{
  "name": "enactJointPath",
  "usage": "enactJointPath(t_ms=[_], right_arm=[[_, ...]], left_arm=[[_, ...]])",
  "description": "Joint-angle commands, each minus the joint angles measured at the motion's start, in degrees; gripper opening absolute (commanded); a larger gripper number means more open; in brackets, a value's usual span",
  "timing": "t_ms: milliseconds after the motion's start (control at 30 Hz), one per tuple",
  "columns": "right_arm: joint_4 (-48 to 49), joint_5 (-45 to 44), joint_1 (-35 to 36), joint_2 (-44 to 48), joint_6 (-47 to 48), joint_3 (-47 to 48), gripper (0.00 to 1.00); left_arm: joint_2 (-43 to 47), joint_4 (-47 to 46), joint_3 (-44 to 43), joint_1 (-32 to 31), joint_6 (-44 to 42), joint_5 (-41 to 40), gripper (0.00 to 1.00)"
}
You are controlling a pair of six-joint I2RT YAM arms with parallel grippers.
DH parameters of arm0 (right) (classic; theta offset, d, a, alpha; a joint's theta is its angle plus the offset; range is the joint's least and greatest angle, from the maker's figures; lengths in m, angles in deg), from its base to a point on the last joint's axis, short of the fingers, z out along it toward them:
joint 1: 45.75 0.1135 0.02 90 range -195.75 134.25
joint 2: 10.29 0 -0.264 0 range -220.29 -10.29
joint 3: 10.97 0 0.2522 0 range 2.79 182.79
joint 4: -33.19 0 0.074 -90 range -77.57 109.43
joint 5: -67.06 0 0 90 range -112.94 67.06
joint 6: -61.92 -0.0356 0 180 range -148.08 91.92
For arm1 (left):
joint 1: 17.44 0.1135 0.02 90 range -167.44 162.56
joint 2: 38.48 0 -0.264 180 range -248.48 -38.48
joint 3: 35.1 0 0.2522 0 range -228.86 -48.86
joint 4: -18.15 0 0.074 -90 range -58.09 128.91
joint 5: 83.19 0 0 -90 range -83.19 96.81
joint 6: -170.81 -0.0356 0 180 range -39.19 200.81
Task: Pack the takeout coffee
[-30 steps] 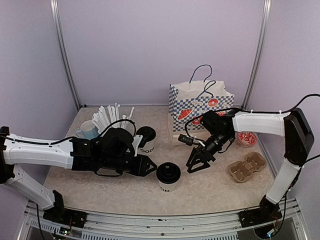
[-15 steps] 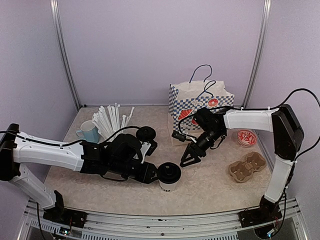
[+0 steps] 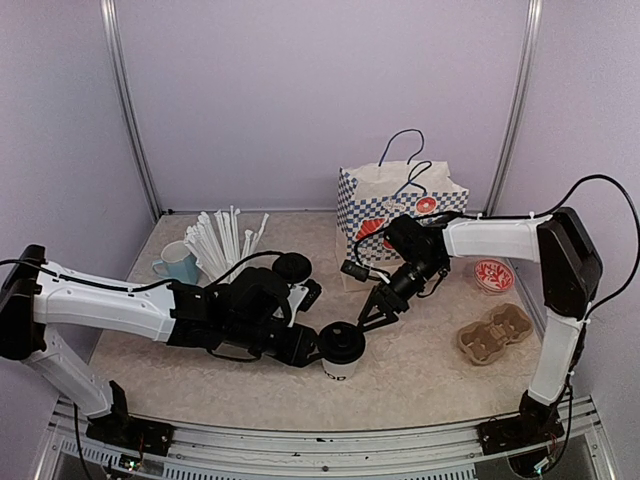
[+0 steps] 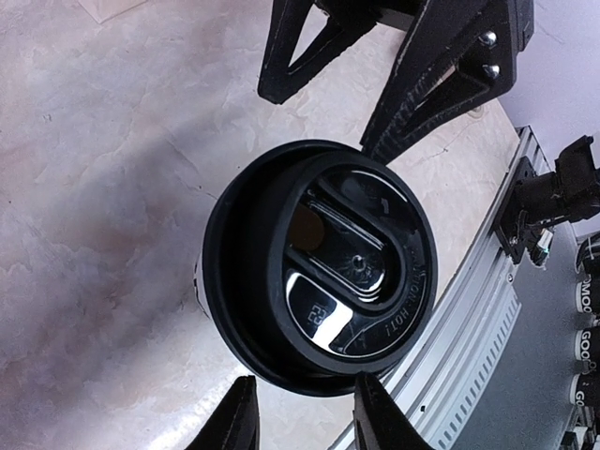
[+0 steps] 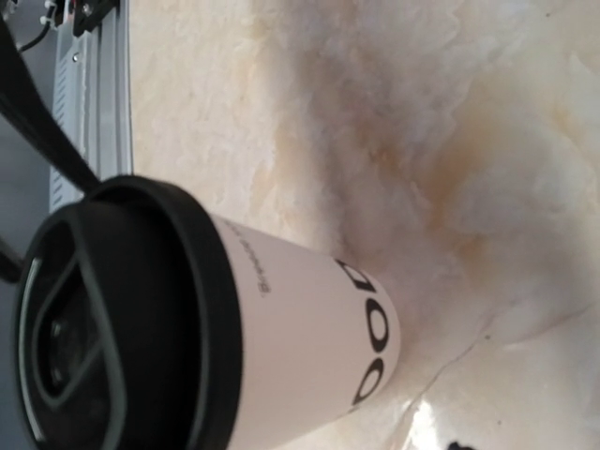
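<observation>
One takeout coffee, a white cup [image 3: 340,352] with a black lid [image 4: 319,281], stands near the table's front middle. In the right wrist view its white side [image 5: 300,337] shows black lettering near the base. My left gripper [image 3: 312,345] is at the cup's left; its fingertips [image 4: 234,417] stand apart just short of the lid rim, open and holding nothing. My right gripper [image 3: 372,315] hovers just right of and behind the cup, its fingers [image 4: 441,75] spread open. A second lidded cup [image 3: 292,268] stands behind my left arm, its body partly hidden.
A blue-checkered paper bag [image 3: 400,215] stands open at the back right. A cardboard cup carrier [image 3: 495,333] lies at the right, with a round red-patterned item [image 3: 492,275] behind it. A black cup of white straws [image 3: 225,240] and a light-blue mug [image 3: 178,262] stand at the back left.
My left gripper has slid right up to the front cup. My right gripper has swung left toward the same cup and narrowed slightly.
</observation>
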Motion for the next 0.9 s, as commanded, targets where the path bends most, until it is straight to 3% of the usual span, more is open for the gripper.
enactJointPath(t_ms=[0,633,867], right_arm=[[-0.29,0.94,1.04,-2.04,-0.33,1.28,0.65],[0.97,-10.32,3.50,-5.75,-2.34,-4.04,0.62],[-0.34,-7.59,3.28,2.29,-0.54,-0.77,0.68]], left_arm=[[-2.21,2.25,-0.98,-0.38,-1.86,-2.23,0.35],[-7.27,9.89,-1.85,-0.74,-3.18,-11.37,0.33],[-3.53,11.19,-7.23,-2.06,-6.98,-13.07,0.33]])
